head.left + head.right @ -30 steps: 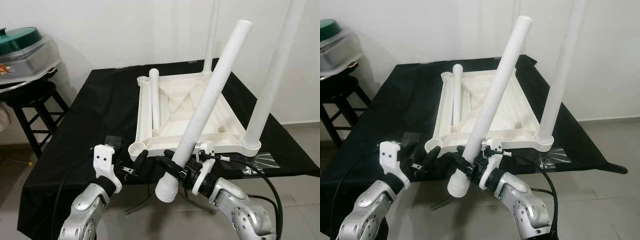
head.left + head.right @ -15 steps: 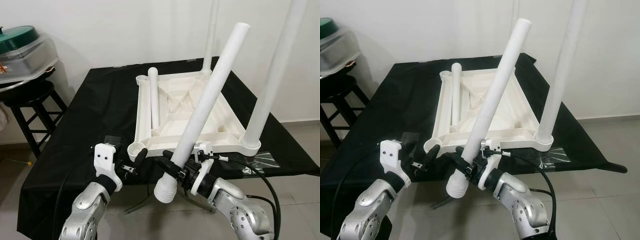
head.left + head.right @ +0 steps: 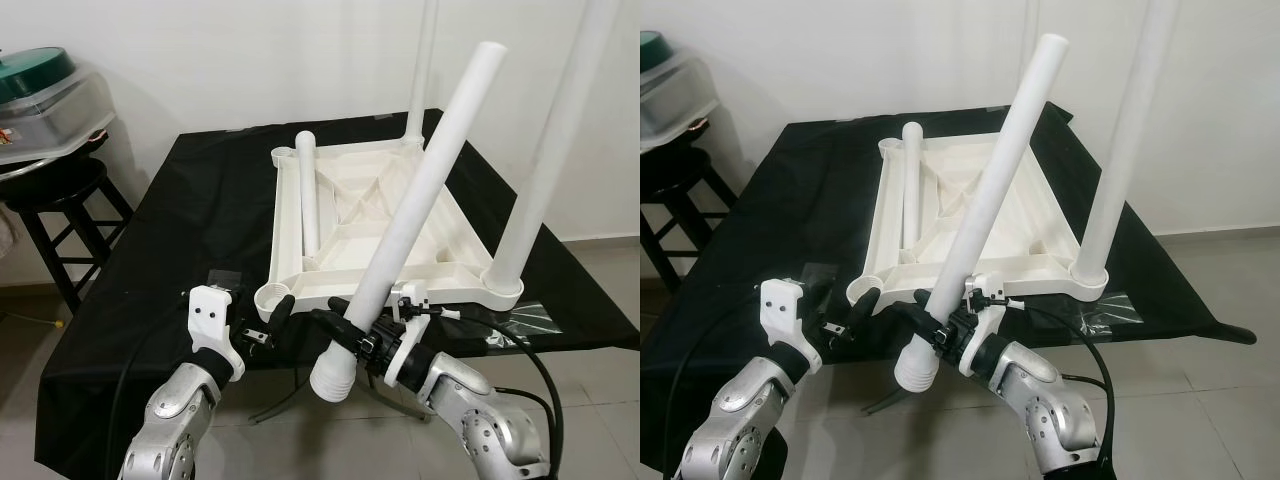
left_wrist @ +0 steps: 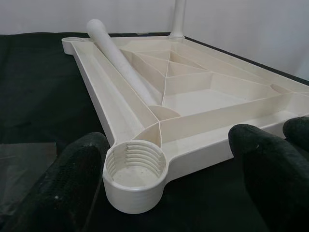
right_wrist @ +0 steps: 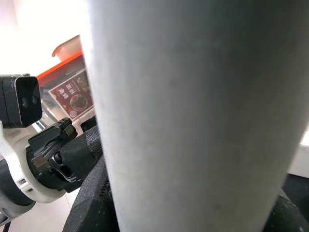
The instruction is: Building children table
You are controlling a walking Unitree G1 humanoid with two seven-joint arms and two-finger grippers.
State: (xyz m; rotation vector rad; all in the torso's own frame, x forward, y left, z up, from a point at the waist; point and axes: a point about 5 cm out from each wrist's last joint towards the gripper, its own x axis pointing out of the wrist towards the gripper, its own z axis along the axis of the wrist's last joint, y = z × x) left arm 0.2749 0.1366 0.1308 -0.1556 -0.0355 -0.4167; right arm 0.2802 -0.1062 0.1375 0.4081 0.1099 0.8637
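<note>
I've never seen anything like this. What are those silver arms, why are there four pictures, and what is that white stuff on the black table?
The silver arms belong to a walking humanoid robot. Two pictures come from cameras in its head, looking down; the other two come from cameras on its wrists. On the black-covered table lies a white plastic children's tabletop, upside down, with two legs already standing in its corners and a loose leg lying inside it. The right gripper is closed around another leg, holding it tilted, threaded end down. The left gripper is open, its fingers either side of the empty threaded socket at the near corner.
</note>
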